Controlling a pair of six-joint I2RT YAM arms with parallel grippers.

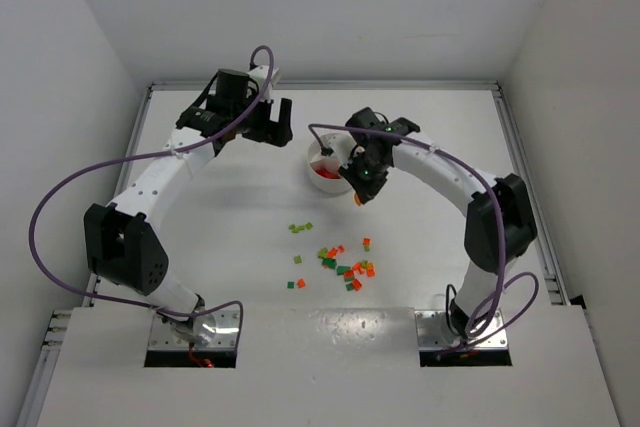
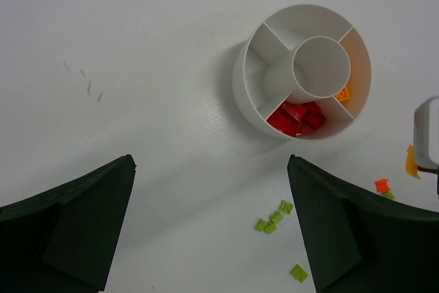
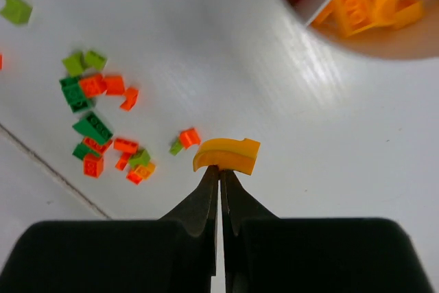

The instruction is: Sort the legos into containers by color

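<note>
- My right gripper has its fingers pressed together on the lower edge of one orange brick, pinching it just short of the white dish.
- The brick's long axis lies across my jaws, level in the wrist view. Its curved face arches away from my fingers.
- Step in hand, as I judge it: carrying this brick to the orange compartment.
- The next move calls for crossing the rim, stopping above the orange wedge clear of the adjoining red compartment, then releasing.
- My left gripper is spread wide and holds nothing.
- The unsorted legos lie well apart from the dish.
</note>
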